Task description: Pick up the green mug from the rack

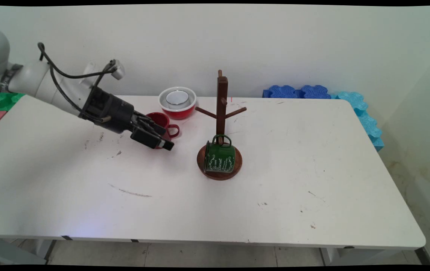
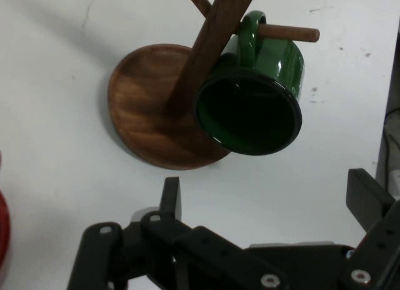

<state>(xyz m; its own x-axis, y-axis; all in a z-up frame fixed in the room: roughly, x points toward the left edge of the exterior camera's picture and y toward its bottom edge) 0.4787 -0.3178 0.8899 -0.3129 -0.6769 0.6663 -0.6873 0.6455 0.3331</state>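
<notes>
Your end effector (image 1: 162,141) wide open, empty, beside red mug (image 1: 161,121); green mug (image 1: 219,157) on mug tree (image 1: 221,109) right; bare desk (image 1: 312,169) near side.

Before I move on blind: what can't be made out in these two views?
- Red mug: main view, body mostly behind the pincer; hand view, only a sliver at the left edge.
- Green mug lettering: main view, too small to read.
- Wooden mug tree: hand view, top cut off.

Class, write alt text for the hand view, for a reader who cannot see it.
A green enamel mug hangs by its handle on a peg of a wooden mug tree standing on a white table. The open black gripper rises from the bottom edge, empty.
</notes>
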